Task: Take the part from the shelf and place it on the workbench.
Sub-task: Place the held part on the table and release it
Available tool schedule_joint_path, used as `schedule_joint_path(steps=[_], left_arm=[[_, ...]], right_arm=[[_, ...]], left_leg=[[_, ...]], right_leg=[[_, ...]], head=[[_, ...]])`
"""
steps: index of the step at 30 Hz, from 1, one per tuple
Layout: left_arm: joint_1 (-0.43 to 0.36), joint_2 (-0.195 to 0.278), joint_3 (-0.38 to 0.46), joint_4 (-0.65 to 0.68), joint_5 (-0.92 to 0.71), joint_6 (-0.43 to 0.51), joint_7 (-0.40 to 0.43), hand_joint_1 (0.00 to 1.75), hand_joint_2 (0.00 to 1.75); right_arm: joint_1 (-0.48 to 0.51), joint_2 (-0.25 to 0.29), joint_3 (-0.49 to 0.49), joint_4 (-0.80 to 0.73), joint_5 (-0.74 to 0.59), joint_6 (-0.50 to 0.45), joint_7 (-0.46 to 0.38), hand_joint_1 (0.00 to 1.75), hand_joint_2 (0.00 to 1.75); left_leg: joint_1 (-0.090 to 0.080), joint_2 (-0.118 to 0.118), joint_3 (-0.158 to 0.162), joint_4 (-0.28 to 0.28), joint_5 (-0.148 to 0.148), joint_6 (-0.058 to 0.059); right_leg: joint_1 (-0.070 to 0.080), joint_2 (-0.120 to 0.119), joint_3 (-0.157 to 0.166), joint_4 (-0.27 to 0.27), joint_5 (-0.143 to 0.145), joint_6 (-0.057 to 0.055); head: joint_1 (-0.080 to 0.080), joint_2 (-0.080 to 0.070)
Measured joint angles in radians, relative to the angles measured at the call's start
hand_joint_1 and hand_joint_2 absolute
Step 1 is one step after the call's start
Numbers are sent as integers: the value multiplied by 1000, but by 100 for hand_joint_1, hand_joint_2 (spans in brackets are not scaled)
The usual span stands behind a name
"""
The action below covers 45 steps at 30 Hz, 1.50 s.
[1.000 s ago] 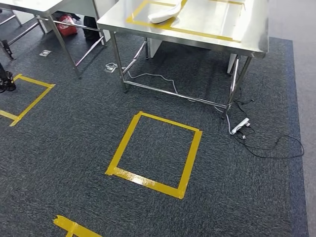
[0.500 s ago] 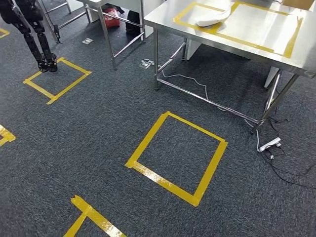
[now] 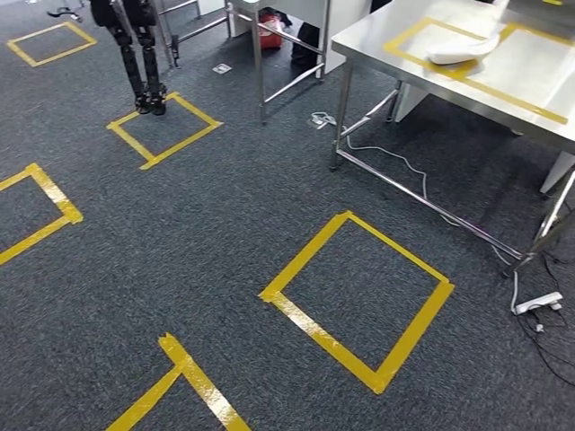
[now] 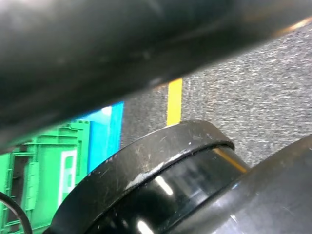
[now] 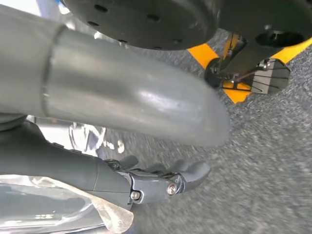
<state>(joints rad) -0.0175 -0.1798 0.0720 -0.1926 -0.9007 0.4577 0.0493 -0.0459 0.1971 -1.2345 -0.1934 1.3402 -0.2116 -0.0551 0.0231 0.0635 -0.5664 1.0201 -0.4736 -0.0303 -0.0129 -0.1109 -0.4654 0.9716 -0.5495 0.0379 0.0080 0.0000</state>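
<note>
A white curved part (image 3: 463,52) lies on the steel workbench (image 3: 515,85) at the upper right of the head view, across a yellow tape outline (image 3: 407,45). In the right wrist view my right hand (image 5: 110,171) hangs over the carpet. Its thick grey thumb (image 5: 128,97) and dark fingers (image 5: 173,183) are apart, with bare floor between them and nothing held. The left wrist view looks along dark body parts toward the floor.
A yellow tape square (image 3: 359,296) marks the carpet in front of the workbench, with more tape squares to the left. Another robot's dark legs (image 3: 139,63) stand in one. A power strip with cables (image 3: 537,303) lies under the bench. A green crate (image 4: 40,165) stands on the floor.
The whole head picture has slid to the right: the camera has turned left. The workbench and its white part now sit at the right edge, and the other robot's legs have come into view.
</note>
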Motion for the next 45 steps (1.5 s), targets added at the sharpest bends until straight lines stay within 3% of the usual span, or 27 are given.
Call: schedule_joint_path(steps=[2,4,6,8,9,10,11,13,15,17,18,20,21,23,24,26,28,30,32,33,35,37,39,40,41,43,45], left_arm=[[1,0,0,0,0,0,0,0,0],[1,0,0,0,0,0,0,0,0],[0,-1,0,0,0,0,0,0,0],[0,-1,1,0,0,0,0,0,0],[0,-1,1,0,0,0,0,0,0],[1,-1,1,0,0,0,0,0,0],[0,-2,1,0,0,0,0,0,0],[-1,-3,1,0,0,0,0,0,0],[-3,-5,1,0,0,-1,0,0,0],[-2,-5,1,1,0,-1,0,0,0],[0,-5,1,1,0,-1,0,0,0],[-1,-3,1,1,0,-1,0,0,0],[-1,-2,1,1,0,-1,0,0,0],[-3,-2,1,1,0,-1,0,0,0],[-2,-2,1,1,0,-1,0,0,0],[0,0,1,1,0,-2,0,0,0],[0,1,1,1,0,-3,0,0,0],[-1,1,1,1,-1,-4,0,0,0],[1,1,1,1,-1,-5,0,0,0],[3,2,1,2,-1,-5,0,0,0],[3,2,1,2,0,-5,0,0,0],[2,2,1,2,-2,-5,1,0,0],[1,2,1,2,-3,-5,3,0,0],[1,2,1,2,-3,-6,4,0,0],[1,2,1,2,-4,-7,4,0,0],[1,2,1,2,-5,-8,4,0,0],[2,1,1,2,-6,-9,4,0,0]], right_arm=[[-5,0,2,0,2,-2,0,0,0],[-6,0,3,0,4,-2,1,0,0],[-4,0,4,0,5,-1,1,0,0],[-1,0,7,0,6,0,1,0,0],[-1,0,8,0,6,1,1,0,0],[-1,0,9,0,6,1,1,0,0],[-1,0,10,0,6,2,1,0,0],[-1,-1,10,0,6,2,1,0,0],[-1,-4,12,0,7,2,1,0,0],[-3,-5,14,0,7,2,2,0,0],[-4,-5,15,0,7,3,2,0,0],[-3,-5,17,0,8,7,2,0,0],[-2,-5,17,0,9,9,2,0,0],[0,-6,17,0,9,13,2,0,0],[0,-6,17,0,9,14,2,0,0],[-1,-6,18,0,10,19,2,0,0],[-1,-6,18,0,12,23,2,0,0],[-3,-6,18,0,12,24,2,0,0],[-7,-6,19,0,13,24,2,0,0],[-9,-6,19,0,13,24,3,0,0],[-9,-6,19,0,14,23,2,0,0],[-5,-6,19,0,14,23,2,0,0],[-1,-6,19,0,14,24,2,0,0],[0,-6,19,0,14,25,2,0,0],[0,-6,19,0,14,25,2,0,0],[-2,-6,19,0,10,25,0,0,0],[-6,-6,19,0,3,25,-1,0,0]], left_leg=[[-2,-22,-3,-1,0,20],[-2,-42,-4,-4,4,35],[-7,-63,-7,-4,7,45],[-15,-90,-9,-4,8,51],[-19,-105,-8,-4,7,53],[-23,-121,-7,-4,7,54],[-27,-137,-5,-4,7,54],[-29,-166,-3,-3,7,54],[-26,-190,-9,-3,9,49],[-22,-212,-16,-6,15,38],[-23,-202,-19,-3,14,33],[-26,-144,-44,50,-22,25],[-26,-109,-71,107,-55,20],[-19,-80,-131,231,-110,8],[-15,-76,-145,262,-116,2],[-7,-66,-113,209,-72,-7],[-6,-25,-36,71,-13,-9],[-11,0,6,-6,4,4],[-15,-15,6,-11,0,22],[-15,-24,5,-13,1,29],[-12,-45,4,-16,6,42],[-11,-67,1,-17,7,50],[-13,-94,0,-16,7,52],[-14,-109,1,-16,7,52],[-14,-121,2,-16,7,52],[-15,-141,5,-14,6,48],[-17,-153,1,-11,5,41]], right_leg=[[-5,-8,12,-4,-4,11],[-9,32,4,28,-34,18],[-9,88,-53,145,-98,16],[-4,105,-129,281,-140,8],[-1,108,-152,307,-133,2],[3,111,-154,289,-103,-6],[7,122,-139,234,-57,-17],[14,174,-95,102,19,-40],[18,210,-67,38,37,-50],[17,194,-55,22,39,-49],[15,181,-50,13,44,-49],[11,147,-38,-8,52,-50],[12,129,-35,-11,52,-52],[13,92,-34,-12,49,-53],[12,75,-33,-12,47,-52],[9,45,-29,-10,42,-46],[9,21,-25,-4,32,-35],[12,3,-25,2,20,-22],[12,-13,-15,3,14,-12],[9,-9,-13,6,9,-6],[3,36,-35,56,-29,2],[1,91,-101,189,-97,4],[1,107,-163,302,-127,2],[1,109,-170,306,-111,1],[1,111,-159,268,-77,-2],[1,125,-106,131,3,-6],[1,138,-69,41,34,-9]], head=[[6,0],[10,0],[17,0],[21,0],[22,0],[22,0],[22,0],[20,0],[21,0],[24,0],[24,0],[20,0],[19,0],[17,0],[17,0],[16,0],[15,0],[15,0],[17,0],[18,0],[23,0],[29,0],[32,0],[33,0],[33,0],[37,0],[41,0]])
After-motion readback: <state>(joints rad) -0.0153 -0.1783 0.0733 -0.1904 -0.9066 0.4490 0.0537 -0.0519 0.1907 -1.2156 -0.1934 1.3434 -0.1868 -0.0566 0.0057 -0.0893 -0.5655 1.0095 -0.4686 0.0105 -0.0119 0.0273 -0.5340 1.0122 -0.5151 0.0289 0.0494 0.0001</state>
